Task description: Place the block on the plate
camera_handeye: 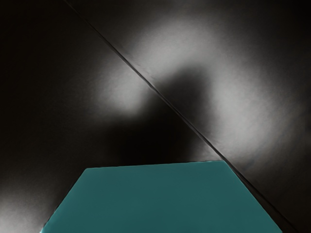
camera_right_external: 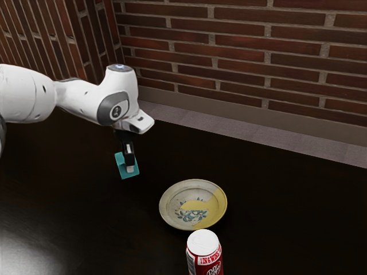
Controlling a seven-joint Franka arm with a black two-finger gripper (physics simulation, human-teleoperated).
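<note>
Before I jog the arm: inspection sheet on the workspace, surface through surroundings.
Surface: dark table, glossy; thin line across it in the wrist view.
Job's things: teal block held, tilted; plate, patterned and part yellow, bears no block.
Clutter: red can with white top, close by the plate, cut off by the exterior view's lower edge.
Tool: shut on the block.
Cables: nothing seen.
Surroundings: brick walls behind.

Teal flat-faced block [camera_handeye: 160, 201], visible face four-sided with straight edges (material can't be told), seen against a dark, smooth tabletop [camera_handeye: 39, 73]. Thin dark straight seam [camera_handeye: 154, 89] crosses the tabletop and passes right by one corner of the block's face. Blurry dark shadow [camera_handeye: 165, 124] reaches that face's edge in view, pale soft-edged glare [camera_handeye: 170, 43] around part of it.
</note>
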